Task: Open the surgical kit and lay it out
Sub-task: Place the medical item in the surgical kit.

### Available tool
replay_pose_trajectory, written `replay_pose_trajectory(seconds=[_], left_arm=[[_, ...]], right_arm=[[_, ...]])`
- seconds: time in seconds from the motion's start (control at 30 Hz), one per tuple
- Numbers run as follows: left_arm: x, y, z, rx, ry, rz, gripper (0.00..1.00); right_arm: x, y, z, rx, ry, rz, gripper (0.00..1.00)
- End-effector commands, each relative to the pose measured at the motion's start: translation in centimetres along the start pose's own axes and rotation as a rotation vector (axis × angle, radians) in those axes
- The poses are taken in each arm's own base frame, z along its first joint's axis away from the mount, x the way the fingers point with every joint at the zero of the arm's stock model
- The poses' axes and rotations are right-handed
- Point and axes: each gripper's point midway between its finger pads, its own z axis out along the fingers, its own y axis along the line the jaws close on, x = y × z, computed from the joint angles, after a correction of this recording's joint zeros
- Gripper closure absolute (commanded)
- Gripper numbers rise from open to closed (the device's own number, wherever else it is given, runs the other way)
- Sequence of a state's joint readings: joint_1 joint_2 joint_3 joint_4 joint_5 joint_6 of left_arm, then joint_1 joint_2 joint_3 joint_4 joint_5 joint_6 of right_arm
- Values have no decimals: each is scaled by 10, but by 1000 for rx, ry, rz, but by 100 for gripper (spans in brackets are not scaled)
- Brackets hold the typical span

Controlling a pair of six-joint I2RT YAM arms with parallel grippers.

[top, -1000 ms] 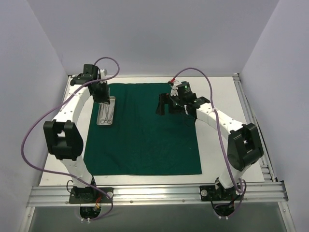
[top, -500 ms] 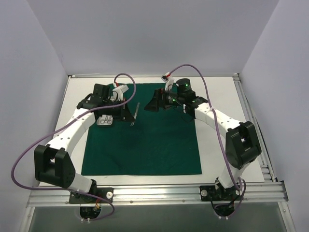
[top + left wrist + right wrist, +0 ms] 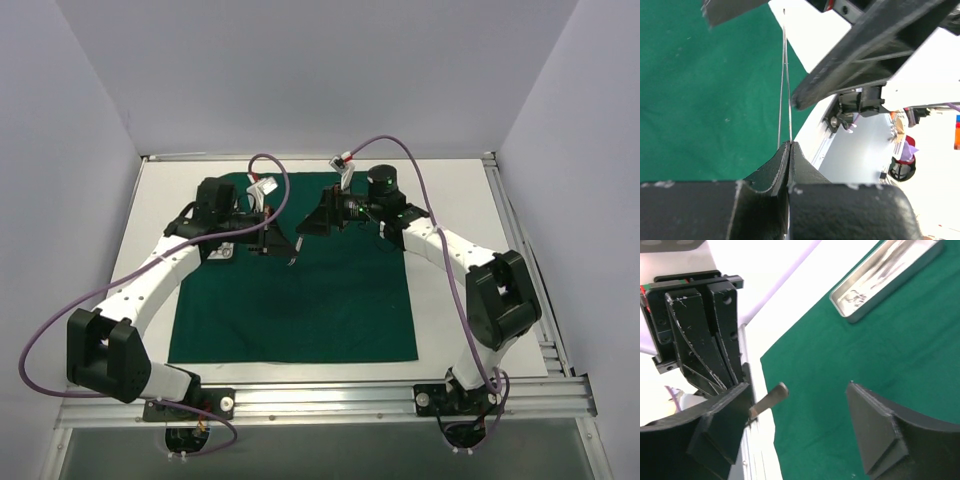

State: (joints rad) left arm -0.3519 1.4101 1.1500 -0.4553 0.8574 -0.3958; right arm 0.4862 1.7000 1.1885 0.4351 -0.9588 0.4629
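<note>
The dark green drape [image 3: 300,310] lies spread flat on the table. The steel tray [image 3: 222,253] sits on its far left part, half hidden by my left arm; the right wrist view shows the tray [image 3: 890,275] with several instruments in it. My left gripper [image 3: 278,245] is shut on a thin steel instrument [image 3: 293,258] and holds it above the drape. In the left wrist view its two thin prongs [image 3: 784,30] stick out from the shut jaws [image 3: 789,145]. My right gripper [image 3: 312,222] is open and empty, just right of the instrument, whose tip [image 3: 770,397] shows by its left finger.
White table margin [image 3: 460,260] surrounds the drape. Metal rails [image 3: 330,395] run along the near edge and the right side. Purple cables [image 3: 60,270] loop from both arms. White walls close in the sides and the back.
My left gripper has left the tray and swung right over the drape, carrying the thin instrument. My right gripper has shifted left toward it and stays open.
</note>
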Motion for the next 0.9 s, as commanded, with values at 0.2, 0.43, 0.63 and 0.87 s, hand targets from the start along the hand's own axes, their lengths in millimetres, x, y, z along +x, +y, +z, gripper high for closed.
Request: replay_pose_trajectory(seconds=[0.2,0.43,0.63,0.87], left_arm=[[-10,-32,0,145,-31,69,98],[-32,-12,-21,-80,-205,88,40],[-55,-41,-54,-102,-430,225,8],[-45,-52,-47,-64,-433,303,8]], right_arm=[[-6,36,-1,-182,-47,-44,91],[-23,38,-14,-73,-146,-74,100],[-47,40,-27,66,-286,25,100],[-58,68,-51,98,-415,79,100]])
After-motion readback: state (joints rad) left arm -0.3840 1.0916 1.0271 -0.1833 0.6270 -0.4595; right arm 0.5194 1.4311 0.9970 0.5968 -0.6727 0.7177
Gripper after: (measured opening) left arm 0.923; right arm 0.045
